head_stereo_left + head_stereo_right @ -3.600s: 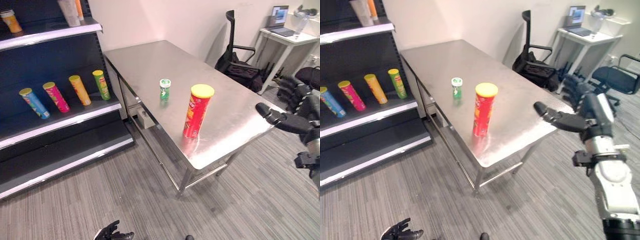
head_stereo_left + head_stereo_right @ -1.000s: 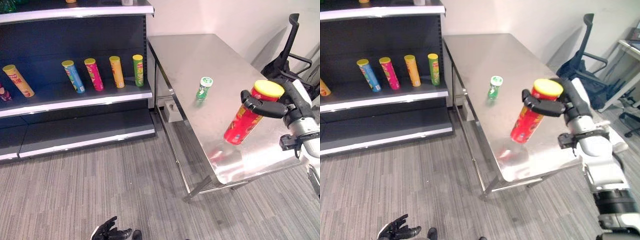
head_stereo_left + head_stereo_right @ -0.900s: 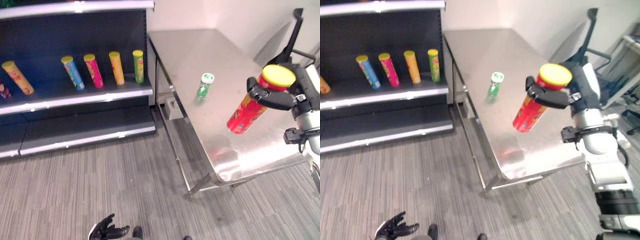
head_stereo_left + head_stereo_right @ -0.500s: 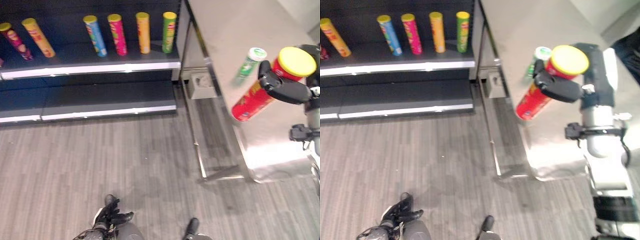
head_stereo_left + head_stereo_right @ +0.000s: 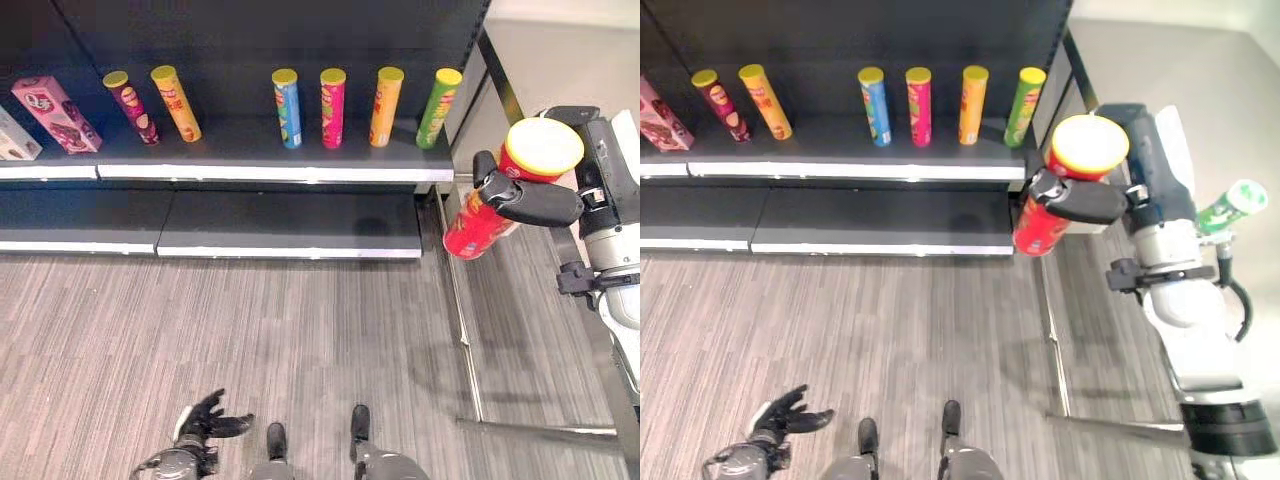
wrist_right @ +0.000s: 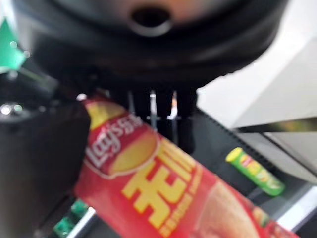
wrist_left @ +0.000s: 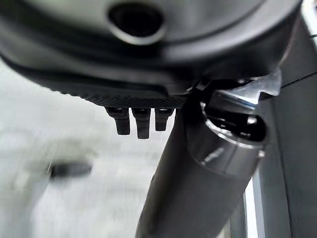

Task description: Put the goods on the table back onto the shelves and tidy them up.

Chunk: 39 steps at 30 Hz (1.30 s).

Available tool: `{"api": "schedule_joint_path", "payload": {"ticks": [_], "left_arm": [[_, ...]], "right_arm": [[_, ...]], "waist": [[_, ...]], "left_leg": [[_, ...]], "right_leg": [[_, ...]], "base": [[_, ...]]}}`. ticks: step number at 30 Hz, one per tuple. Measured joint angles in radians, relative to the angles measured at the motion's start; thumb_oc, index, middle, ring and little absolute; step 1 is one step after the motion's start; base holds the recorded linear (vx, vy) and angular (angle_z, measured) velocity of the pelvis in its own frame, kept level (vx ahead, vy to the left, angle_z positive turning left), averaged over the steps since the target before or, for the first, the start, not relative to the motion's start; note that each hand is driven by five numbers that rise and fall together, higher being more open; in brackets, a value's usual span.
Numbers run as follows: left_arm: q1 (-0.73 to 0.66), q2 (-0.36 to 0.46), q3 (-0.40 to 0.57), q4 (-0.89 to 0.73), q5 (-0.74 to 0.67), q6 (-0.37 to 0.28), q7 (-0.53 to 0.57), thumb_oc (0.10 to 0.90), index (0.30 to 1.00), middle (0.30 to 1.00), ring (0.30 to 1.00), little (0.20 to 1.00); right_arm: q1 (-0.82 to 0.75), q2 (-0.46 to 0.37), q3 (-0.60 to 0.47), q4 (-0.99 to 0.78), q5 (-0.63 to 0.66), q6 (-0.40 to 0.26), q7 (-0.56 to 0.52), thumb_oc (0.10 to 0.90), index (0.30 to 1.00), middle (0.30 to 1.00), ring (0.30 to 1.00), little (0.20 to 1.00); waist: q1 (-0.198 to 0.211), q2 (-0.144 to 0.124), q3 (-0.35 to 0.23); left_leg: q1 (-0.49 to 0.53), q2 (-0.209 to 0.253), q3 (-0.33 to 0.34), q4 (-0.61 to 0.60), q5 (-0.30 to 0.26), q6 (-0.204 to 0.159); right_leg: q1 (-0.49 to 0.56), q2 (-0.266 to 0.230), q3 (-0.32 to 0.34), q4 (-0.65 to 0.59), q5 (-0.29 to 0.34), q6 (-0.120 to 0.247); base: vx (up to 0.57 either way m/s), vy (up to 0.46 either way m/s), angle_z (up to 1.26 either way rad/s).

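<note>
1 red can (image 5: 478, 222), stiff, light, likely slippery, is gripped near its lid by the right hand (image 5: 530, 203); the left hand (image 5: 205, 420) is held open.

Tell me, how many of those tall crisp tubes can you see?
7. Six stand along the shelf: maroon, orange, blue, pink, yellow-orange, green. The right hand holds the red tube. More may be hidden.
</note>
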Motion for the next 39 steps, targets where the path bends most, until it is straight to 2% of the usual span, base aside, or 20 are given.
{"api": "schedule_joint_path", "payload": {"ticks": [4,6,8,11,13,15,18,19,20,22,23,25,26,27,28,29,30,31,33,39], "left_arm": [[0.018,-0.016,-0.011,-0.031,-0.041,0.002,-0.016,0.800,0.900,0.900,0.900,0.900],[0.004,0.000,0.002,-0.055,-0.068,0.000,-0.014,0.800,0.900,0.900,0.900,0.900],[0.006,0.020,0.004,-0.062,-0.078,-0.001,-0.010,0.800,0.900,0.900,0.900,0.900],[0.018,0.072,0.002,-0.054,-0.077,0.002,-0.007,0.800,0.900,0.900,0.900,0.900],[0.013,0.080,-0.001,-0.028,-0.077,0.003,-0.005,0.800,0.900,0.900,0.900,0.900],[-0.005,0.101,-0.001,-0.023,-0.076,-0.003,0.025,0.800,0.900,0.900,0.900,0.900],[-0.015,0.102,-0.030,-0.026,-0.075,0.000,0.009,0.800,0.900,0.900,0.900,0.900],[-0.012,0.098,-0.048,-0.015,-0.074,0.000,0.007,0.800,0.900,0.900,0.900,0.900],[-0.047,0.125,-0.047,0.018,-0.068,0.002,0.010,0.800,0.900,0.900,0.900,0.900],[-0.098,0.164,-0.049,0.018,-0.034,0.005,0.008,0.800,0.900,0.900,0.900,0.900],[-0.097,0.236,-0.041,-0.031,-0.032,-0.004,0.010,0.800,0.900,0.900,0.900,0.900],[-0.069,0.263,-0.021,-0.035,0.003,-0.004,0.009,0.800,0.900,0.900,0.900,0.900],[0.005,0.240,-0.006,-0.037,0.004,-0.005,0.008,0.800,0.900,0.900,0.900,0.900],[0.044,0.180,0.075,-0.014,0.002,-0.001,0.013,0.800,0.900,0.900,0.900,0.900],[0.030,0.145,0.107,0.018,0.001,0.003,0.014,0.800,0.900,0.900,0.900,0.900],[0.004,0.100,0.056,0.014,0.001,0.009,0.006,0.800,0.900,0.900,0.900,0.900],[0.023,0.049,-0.011,-0.020,0.002,0.010,0.005,0.800,0.900,0.900,0.900,0.900],[0.027,0.032,-0.009,-0.029,0.002,0.010,0.006,0.800,0.900,0.900,0.900,0.900],[0.014,0.010,-0.017,-0.070,0.002,-0.003,0.003,0.800,0.900,0.900,0.900,0.900],[0.023,0.020,-0.035,-0.073,0.002,-0.005,0.015,0.800,0.900,0.900,0.900,0.900]], "right_arm": [[-0.020,-0.003,-0.016,-0.001,0.002,0.000,0.001,0.400,0.300,0.300,0.300,0.300],[-0.018,-0.003,-0.017,-0.002,0.002,0.000,0.011,0.400,0.300,0.300,0.300,0.300],[-0.017,0.018,-0.018,-0.005,0.002,-0.010,0.017,0.400,0.300,0.300,0.300,0.300],[-0.019,0.065,-0.005,-0.004,0.006,-0.009,0.031,0.400,0.300,0.300,0.300,0.300],[-0.013,0.067,0.013,0.004,0.006,-0.008,0.034,0.400,0.300,0.300,0.300,0.300],[0.028,0.076,0.023,0.011,0.004,-0.005,0.034,0.400,0.300,0.300,0.300,0.300],[0.105,0.075,-0.021,-0.019,0.001,0.003,0.037,0.400,0.300,0.300,0.300,0.300],[0.117,0.094,-0.038,-0.029,-0.009,0.003,0.039,0.400,0.300,0.300,0.300,0.300],[0.130,0.169,-0.044,-0.046,-0.023,0.008,0.033,0.400,0.300,0.300,0.300,0.300],[0.129,0.227,-0.030,-0.088,-0.037,0.031,0.035,0.400,0.300,0.300,0.300,0.300],[0.059,0.252,0.077,-0.097,-0.046,0.034,0.049,0.400,0.300,0.300,0.300,0.300],[0.040,0.220,0.115,-0.165,-0.076,0.033,0.071,0.400,0.300,0.300,0.300,0.300],[0.046,0.217,0.132,-0.200,-0.075,0.029,0.072,0.400,0.300,0.300,0.300,0.300],[0.016,0.215,0.176,-0.196,-0.075,0.013,0.068,0.400,0.300,0.300,0.300,0.300],[0.056,0.216,0.184,-0.179,-0.075,0.011,0.073,0.400,0.300,0.300,0.300,0.300],[0.177,0.263,0.183,-0.039,-0.096,0.035,0.079,0.400,0.300,0.300,0.300,0.300],[0.256,0.319,0.178,0.059,-0.111,0.074,0.081,0.400,0.300,0.300,0.300,0.300],[0.252,0.324,0.182,0.069,-0.120,0.074,0.081,0.400,0.300,0.300,0.300,0.300],[0.106,0.314,0.242,0.113,-0.268,0.094,0.059,0.400,0.300,0.300,0.300,0.300],[-0.081,0.321,0.244,0.100,-0.374,0.081,-0.046,0.400,0.300,0.300,0.300,0.300]], "waist": [[0.024,-0.042,0.019],[0.039,-0.071,0.035],[0.065,-0.067,0.038],[0.069,-0.070,0.041],[0.071,-0.060,0.037],[0.073,-0.053,0.035],[0.067,-0.021,0.014],[0.052,-0.010,-0.012],[0.050,-0.074,-0.021],[0.032,-0.089,-0.022],[0.067,-0.078,-0.019],[0.051,0.039,0.016],[0.021,0.081,0.001],[-0.003,0.080,-0.002],[-0.023,0.053,0.010],[-0.028,-0.022,0.006],[0.003,-0.033,0.004],[0.009,-0.023,0.002],[0.013,-0.013,0.011],[0.052,0.023,0.028]], "left_leg": [[-0.084,-0.002,0.009,0.163,-0.020,-0.033],[-0.194,-0.002,-0.013,0.375,-0.045,-0.064],[-0.230,0.014,-0.005,0.432,-0.066,-0.077],[-0.216,0.115,-0.050,0.216,-0.050,-0.098],[-0.214,0.215,-0.094,0.020,-0.008,-0.157],[-0.258,0.316,-0.103,-0.028,0.010,-0.183],[-0.257,0.268,-0.078,0.021,0.020,-0.196],[-0.246,0.222,-0.072,0.037,0.097,-0.171],[-0.253,0.124,-0.030,0.076,0.132,-0.133],[-0.266,0.036,0.004,0.109,0.109,-0.051],[-0.210,-0.011,0.103,0.117,0.044,0.044],[-0.045,-0.060,0.130,0.022,-0.016,0.147],[0.000,-0.076,0.149,-0.014,-0.028,0.162],[0.002,-0.102,0.181,-0.020,-0.072,0.169],[0.006,-0.129,0.175,-0.020,-0.074,0.149],[0.053,-0.177,0.126,-0.020,-0.103,0.114],[0.134,-0.192,0.089,0.002,-0.167,0.052],[0.125,-0.181,0.089,0.021,-0.187,0.043],[0.037,-0.130,0.086,-0.003,-0.169,0.038],[0.026,-0.083,0.091,-0.004,-0.115,0.031]], "right_leg": [[0.012,-0.017,-0.053,0.001,-0.018,-0.020],[0.032,-0.039,-0.080,0.001,-0.006,-0.064],[0.060,-0.043,-0.093,0.000,-0.043,-0.057],[0.070,-0.039,-0.072,0.000,-0.060,-0.033],[0.075,-0.036,-0.053,0.001,-0.062,-0.019],[0.115,-0.063,-0.033,0.001,-0.086,0.034],[0.192,-0.179,-0.028,0.001,-0.108,0.139],[0.214,-0.232,-0.028,0.003,-0.111,0.159],[0.204,-0.341,-0.040,0.038,-0.089,0.157],[0.119,-0.439,-0.057,0.159,0.041,0.094],[-0.015,-0.522,-0.078,0.313,0.206,0.072],[-0.148,-0.376,-0.095,0.601,-0.104,0.070],[-0.207,-0.291,-0.194,0.596,-0.156,0.051],[-0.305,-0.193,-0.296,0.421,-0.165,0.065],[-0.363,-0.121,-0.226,0.277,-0.143,0.089],[-0.389,-0.078,-0.060,0.169,-0.074,0.042],[-0.264,-0.059,0.009,0.053,0.155,-0.111],[-0.231,-0.046,0.011,0.006,0.174,-0.130],[-0.217,-0.024,-0.013,0.000,0.139,-0.109],[-0.182,-0.010,-0.069,-0.006,0.084,-0.058]], "base": [[0.07,-0.030,0.40],[0.09,0.053,0.45],[0.24,0.199,0.36],[0.31,0.309,-0.01],[0.35,0.422,-0.34],[0.50,0.675,-0.36],[0.38,0.592,-0.25],[0.25,0.499,-0.22],[0.20,0.507,0.00],[0.19,0.566,-0.20],[0.27,0.715,-0.70],[0.27,0.619,-0.57],[0.24,0.324,-0.71],[0.27,0.193,-0.44],[0.24,0.100,0.38],[0.30,0.013,1.27],[0.36,-0.080,1.15],[0.32,-0.112,0.44],[0.17,-0.081,0.12],[0.03,-0.033,0.14]]}}
